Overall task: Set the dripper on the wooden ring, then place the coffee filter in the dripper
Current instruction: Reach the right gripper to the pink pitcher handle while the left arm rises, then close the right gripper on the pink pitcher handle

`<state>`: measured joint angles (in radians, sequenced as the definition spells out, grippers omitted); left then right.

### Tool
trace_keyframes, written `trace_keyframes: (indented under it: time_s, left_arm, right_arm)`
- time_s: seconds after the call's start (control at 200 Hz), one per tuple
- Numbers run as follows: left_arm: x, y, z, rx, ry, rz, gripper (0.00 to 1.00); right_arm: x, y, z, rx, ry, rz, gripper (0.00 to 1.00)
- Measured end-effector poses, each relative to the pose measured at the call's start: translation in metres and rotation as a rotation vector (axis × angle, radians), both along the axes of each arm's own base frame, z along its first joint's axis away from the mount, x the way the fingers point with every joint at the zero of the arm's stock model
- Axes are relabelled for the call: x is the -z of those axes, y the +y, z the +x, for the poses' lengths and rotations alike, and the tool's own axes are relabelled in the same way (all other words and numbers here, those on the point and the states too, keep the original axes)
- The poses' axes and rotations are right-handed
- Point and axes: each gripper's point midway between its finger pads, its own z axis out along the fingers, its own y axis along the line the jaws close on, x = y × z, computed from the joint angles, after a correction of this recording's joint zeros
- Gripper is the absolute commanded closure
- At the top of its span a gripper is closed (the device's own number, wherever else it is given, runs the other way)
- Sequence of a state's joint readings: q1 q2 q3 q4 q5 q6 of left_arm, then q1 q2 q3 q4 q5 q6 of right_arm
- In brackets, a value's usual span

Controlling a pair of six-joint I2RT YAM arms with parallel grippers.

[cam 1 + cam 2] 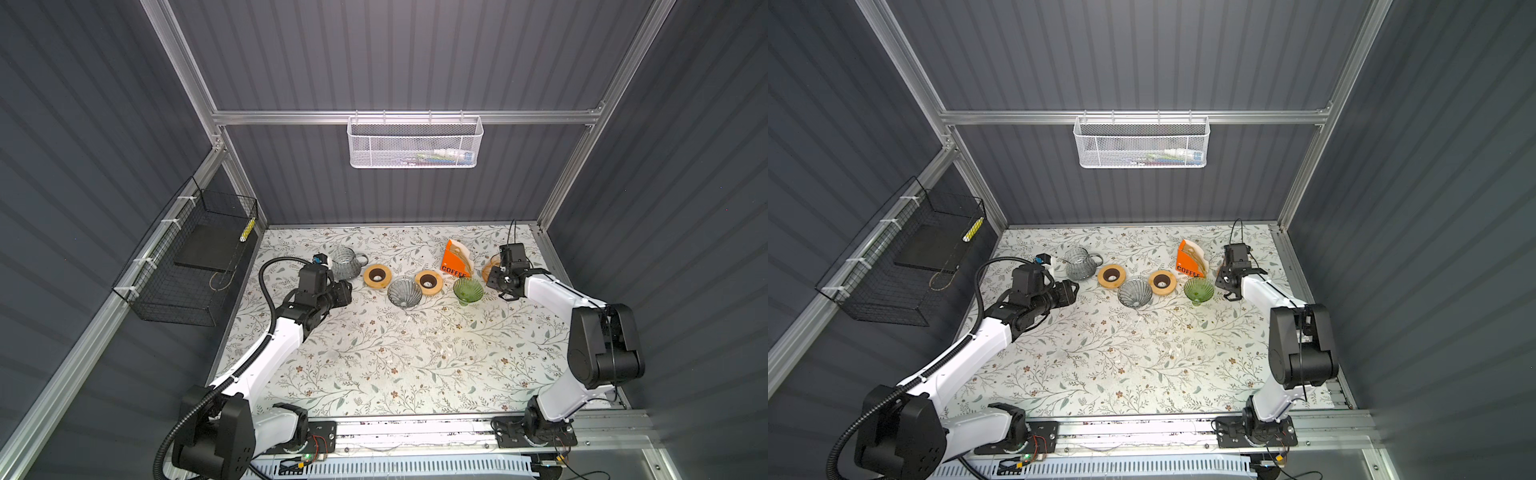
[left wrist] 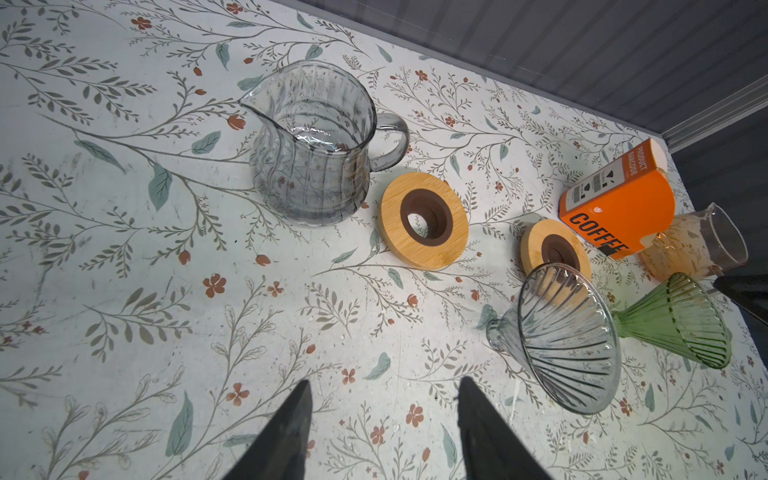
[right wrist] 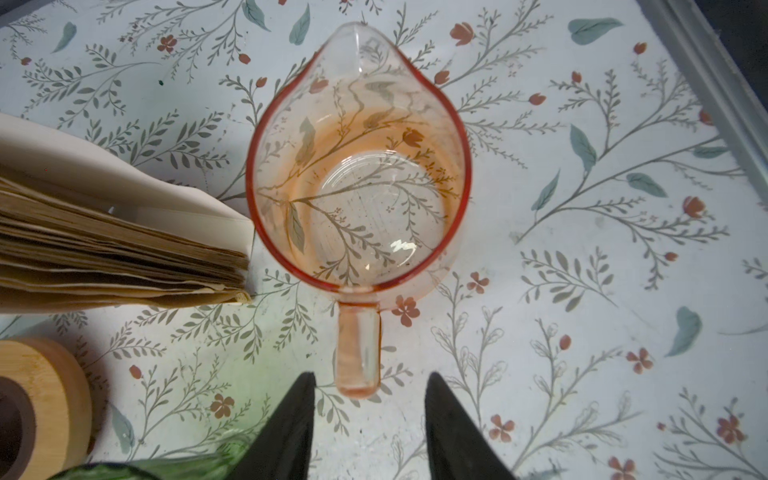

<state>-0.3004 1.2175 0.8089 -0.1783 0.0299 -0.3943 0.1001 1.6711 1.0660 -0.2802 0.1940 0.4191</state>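
While coffee filters point(image 3: 124, 249) sit stacked in orange box point(image 1: 455, 259), none lifted: task at approach step. Right gripper point(image 3: 370, 376) empty, jaws moderately apart, above pink pitcher point(image 3: 357, 178) handle, beside box. Left gripper point(image 2: 385, 380) empty, jaws apart over table. Grey dripper point(image 1: 404, 292), green dripper point(image 1: 468, 289) stand upright. Next, likely: right gripper moves in, closes on pitcher handle.

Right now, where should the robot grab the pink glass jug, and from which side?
Probably the handle of the pink glass jug: it sticks straight toward the right gripper, whose open fingers flank its end in the wrist view. Come from that side and close across it; the round body looks too wide.
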Motion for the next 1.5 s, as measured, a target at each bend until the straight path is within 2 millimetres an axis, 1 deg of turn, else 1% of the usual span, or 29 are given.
trace_keyframes:
  time_s: [0.25,0.4,0.55,0.946,1.116,1.256,1.341,1.501]
  left_arm:
    - [-0.004,-0.005,0.002,0.019,-0.018,-0.020,0.43]
    - [-0.002,-0.007,0.005,0.022,-0.018,-0.023,0.43]
    - [-0.002,-0.007,0.005,0.025,-0.018,-0.025,0.43]
    - [-0.002,-0.007,0.005,0.030,-0.019,-0.018,0.42]
    - [-0.003,-0.007,0.006,0.034,-0.023,-0.013,0.42]
    - [-0.003,-0.007,0.005,0.039,-0.019,-0.005,0.42]
    - [-0.004,-0.007,0.005,0.046,-0.017,0.006,0.42]
    - [-0.009,-0.005,0.004,0.049,-0.027,0.018,0.42]
  right_arm:
    - [0.003,-0.003,0.005,0.002,0.045,-0.033,0.62]
    - [0.009,-0.002,0.004,-0.004,0.085,-0.044,0.64]
    - [0.010,-0.002,0.005,-0.008,0.102,-0.054,0.69]
    - [0.015,-0.002,0.012,-0.014,0.149,-0.093,0.72]
    - [0.015,-0.002,0.015,-0.016,0.158,-0.100,0.80]
    - [0.016,-0.003,0.016,-0.012,0.162,-0.111,0.81]
    - [0.016,-0.004,0.016,-0.011,0.163,-0.115,0.83]
    - [0.015,-0.005,0.016,-0.010,0.169,-0.122,0.96]
